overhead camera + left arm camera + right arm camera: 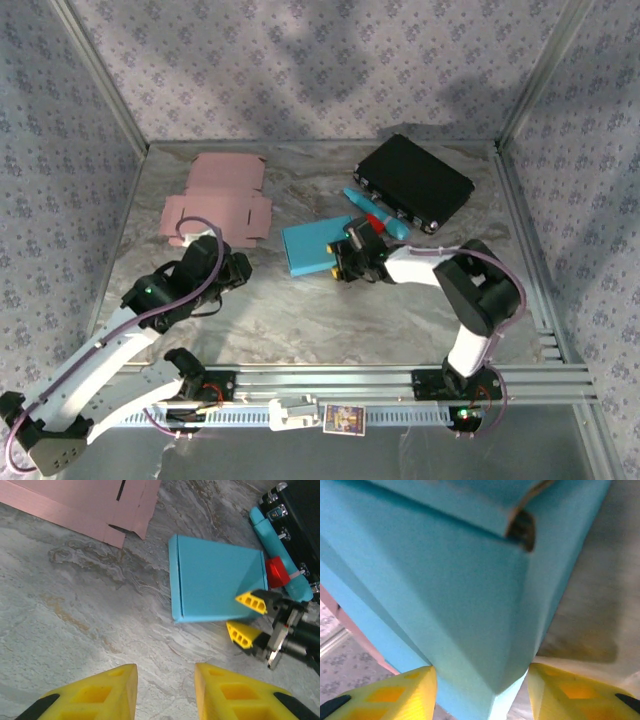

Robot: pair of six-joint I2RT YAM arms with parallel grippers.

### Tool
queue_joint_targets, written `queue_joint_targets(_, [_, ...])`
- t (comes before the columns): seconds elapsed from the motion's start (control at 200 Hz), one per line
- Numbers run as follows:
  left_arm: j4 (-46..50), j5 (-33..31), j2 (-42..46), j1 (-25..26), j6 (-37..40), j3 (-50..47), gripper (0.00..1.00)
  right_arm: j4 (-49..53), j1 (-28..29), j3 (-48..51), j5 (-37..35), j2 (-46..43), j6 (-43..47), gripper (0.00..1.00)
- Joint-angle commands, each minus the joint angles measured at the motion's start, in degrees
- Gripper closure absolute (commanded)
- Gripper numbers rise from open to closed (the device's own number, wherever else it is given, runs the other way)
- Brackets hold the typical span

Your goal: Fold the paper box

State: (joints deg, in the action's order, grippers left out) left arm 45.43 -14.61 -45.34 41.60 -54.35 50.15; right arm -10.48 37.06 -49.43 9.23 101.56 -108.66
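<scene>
Worktop (pixel 300 310) of marbled grey fills the floor of the cell, closed in by patterned walls (pixel 300 70) at 9, 12 and 3 o'clock. Largest of the things lying on it is a pink carton blank (pixel 220 200), unfolded and flat, out at 10 o'clock in the top view. Next comes a black case (pixel 415 182) with metal catches along one side, set askew at 1 o'clock. The light blue paper box (pixel 315 248) lies flat close to the middle of the worktop, just to the right of the pink blank and near the case. Seen from the right wrist, one flap edge stands a little proud of its body, with a dark gap at the corner. A teal tool (pixel 375 212) with a red piece (pixel 277 572) on it lies between box and case, at 1 o'clock from the box and just beside it. The right claw (pixel 340 262) sits at the box's 4 o'clock corner. Its yellow fingers (pixel 400 692) stand one on either side of that corner, one over the top face and one low by the worktop; whether they press on the card I cannot tell. The left claw (pixel 235 268) hovers at 9 o'clock from the box, near the pink blank's 6 o'clock edge, released, its jaws apart over bare worktop with nothing between them.
</scene>
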Motion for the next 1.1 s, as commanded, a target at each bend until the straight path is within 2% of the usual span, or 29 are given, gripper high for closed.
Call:
queue_joint_targets(0.0, [2.4, -0.4, 0.8, -0.8, 1.9, 2.1, 0.65, -0.8, -1.5, -5.0, 1.2, 6.0, -0.4, 0.50])
queue_joint_targets(0.17, [2.6, 0.2, 0.7, -1.6, 2.0, 2.2, 0.65, -5.1, -2.8, -12.5, -1.6, 13.4, -3.4, 0.51])
queue_joint_targets(0.35, [1.9, 0.6, 0.0, -2.4, 2.2, 2.4, 0.66, -4.3, -3.9, -21.4, -4.8, 19.0, -6.4, 0.53])
queue_joint_targets(0.52, [1.3, 2.1, -1.5, -3.7, 2.5, 2.5, 0.66, -3.0, -4.2, -27.4, -4.8, 22.3, -6.5, 0.53])
queue_joint_targets(0.595, [1.7, 2.9, -2.3, -4.7, 2.7, 2.9, 0.66, -2.1, -4.3, -28.5, -4.3, 22.1, -5.5, 0.50])
queue_joint_targets(0.685, [2.9, 4.5, -3.8, -6.9, 3.4, 3.9, 0.66, -0.9, -4.6, -27.4, -4.4, 19.4, -3.4, 0.37])
queue_joint_targets(0.769, [4.1, 6.0, -6.2, -10.7, 4.9, 5.4, 0.66, 3.6, -5.0, -26.6, -4.6, 14.5, 2.2, 0.30])
queue_joint_targets(0.844, [5.0, 7.6, -9.0, -16.4, 6.4, 7.1, 0.65, 10.5, -5.0, -26.8, -4.1, 10.0, 9.0, 0.26])
queue_joint_targets(0.954, [2.5, 12.3, -14.8, -27.6, 8.2, 8.3, 0.65, 15.3, -4.3, -26.4, -0.8, 5.5, 19.2, 0.26])
queue_joint_targets(1.094, [-5.1, 17.2, -25.1, -37.8, 8.9, 10.7, 0.65, 16.9, -1.7, -25.6, 3.8, 4.1, 28.0, 0.29])
